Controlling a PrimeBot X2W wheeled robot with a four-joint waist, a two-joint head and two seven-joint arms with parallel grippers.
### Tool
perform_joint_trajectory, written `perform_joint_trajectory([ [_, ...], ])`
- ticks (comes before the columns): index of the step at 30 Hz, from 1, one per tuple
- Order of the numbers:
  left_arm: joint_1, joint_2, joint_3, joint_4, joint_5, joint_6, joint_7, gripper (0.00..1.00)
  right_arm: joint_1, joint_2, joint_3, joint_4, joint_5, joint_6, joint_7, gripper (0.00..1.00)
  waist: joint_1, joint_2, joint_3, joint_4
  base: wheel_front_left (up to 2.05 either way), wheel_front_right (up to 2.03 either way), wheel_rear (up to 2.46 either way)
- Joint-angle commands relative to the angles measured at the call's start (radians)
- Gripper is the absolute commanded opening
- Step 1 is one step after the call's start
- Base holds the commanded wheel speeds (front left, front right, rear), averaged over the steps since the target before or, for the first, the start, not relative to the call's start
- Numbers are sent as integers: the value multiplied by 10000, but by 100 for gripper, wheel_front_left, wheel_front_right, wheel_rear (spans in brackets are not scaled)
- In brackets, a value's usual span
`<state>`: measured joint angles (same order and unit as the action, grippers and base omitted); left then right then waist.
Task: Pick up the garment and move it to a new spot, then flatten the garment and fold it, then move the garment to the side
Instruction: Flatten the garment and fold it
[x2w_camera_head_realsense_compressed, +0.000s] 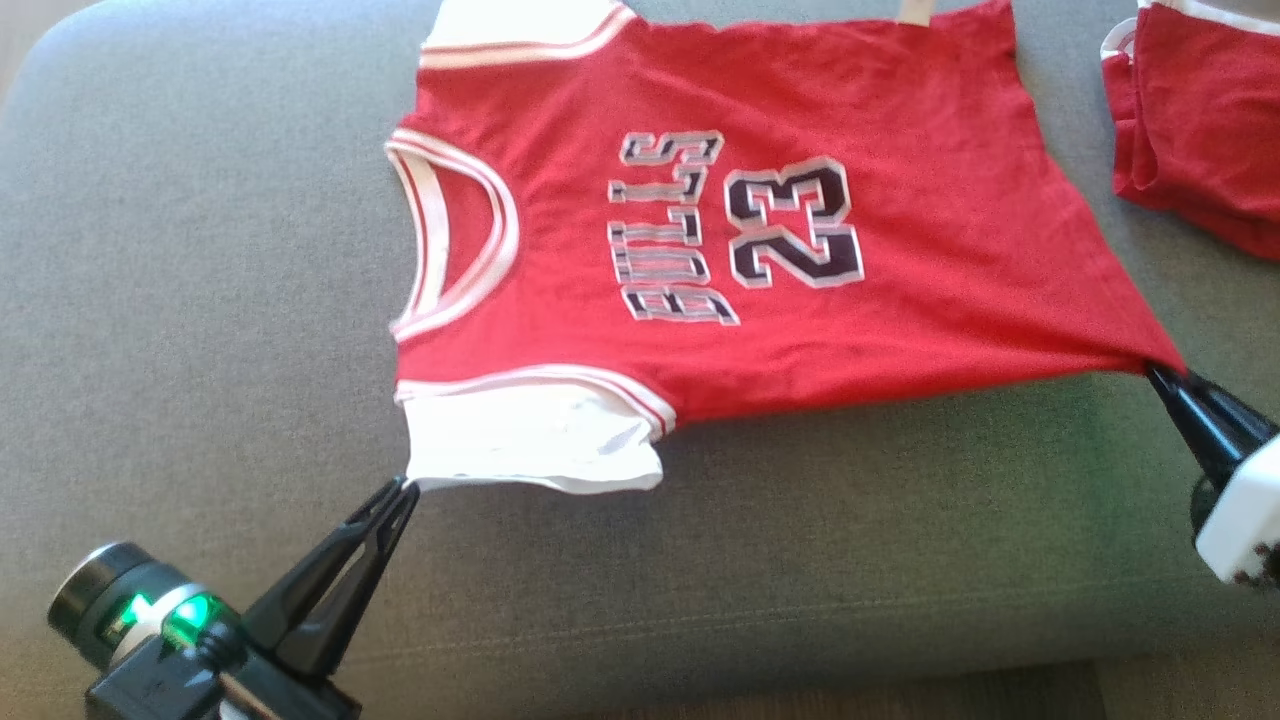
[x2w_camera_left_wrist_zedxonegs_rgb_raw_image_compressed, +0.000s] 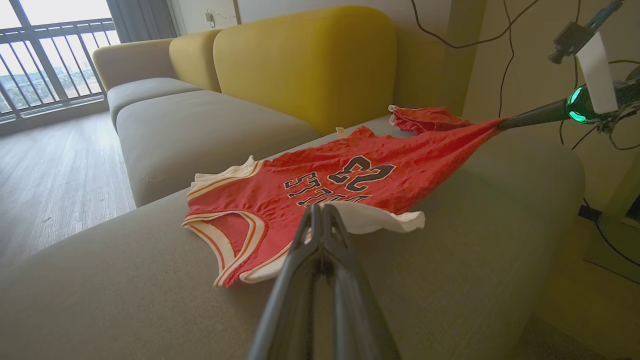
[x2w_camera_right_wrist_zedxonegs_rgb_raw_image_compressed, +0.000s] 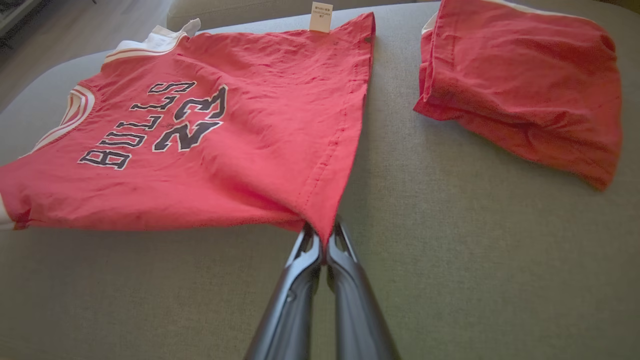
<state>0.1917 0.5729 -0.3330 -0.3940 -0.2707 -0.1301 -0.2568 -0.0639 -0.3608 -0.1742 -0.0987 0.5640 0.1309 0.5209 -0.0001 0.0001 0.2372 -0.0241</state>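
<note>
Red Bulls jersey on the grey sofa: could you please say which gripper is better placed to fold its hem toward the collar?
Probably the right gripper: it grips the red jersey's hem corner, while the left gripper pinches the white sleeve.

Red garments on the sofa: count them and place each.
2. The jersey lies spread across the cushion; the folded red garment sits apart beyond its hem, on the robot's right. Others may be hidden.

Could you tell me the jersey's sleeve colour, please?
The red jersey's sleeve is white; clearest in head view.
</note>
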Motion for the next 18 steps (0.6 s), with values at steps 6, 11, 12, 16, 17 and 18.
perform_joint_trajectory([
  [6, -924, 558, 283, -728, -175, -3, -49, 0, 217, 101, -505, -928, -282, -2, 647, 0, 1, -1, 28, 129, 0, 0, 0],
  [11, -2275, 434, -476, -134, -380, -4, -49, 0, -407, 335, -458, -458, -465, -2, 1078, 0, 1, -1, 357, 155, 0, 0, 0],
  [12, -2569, 396, -591, 37, -395, -4, -49, 0, -588, 373, -453, -328, -505, -2, 1100, 0, 1, -1, 424, 161, 0, 0, 0],
  [16, -3682, 178, -677, 700, -402, -5, -49, 0, -1374, 486, -385, 243, -584, -2, 1163, 0, 1, -1, 739, 145, 0, 0, 0],
  [17, -3952, 133, -686, 825, -367, -5, -49, 0, -1586, 506, -359, 379, -593, -2, 1163, 0, 1, -1, 819, 143, 0, 0, 0],
  [18, -4212, 79, -695, 949, -358, -5, -49, 0, -1805, 518, -337, 517, -597, -2, 1143, 0, 1, -1, 896, 143, 0, 0, 0],
])
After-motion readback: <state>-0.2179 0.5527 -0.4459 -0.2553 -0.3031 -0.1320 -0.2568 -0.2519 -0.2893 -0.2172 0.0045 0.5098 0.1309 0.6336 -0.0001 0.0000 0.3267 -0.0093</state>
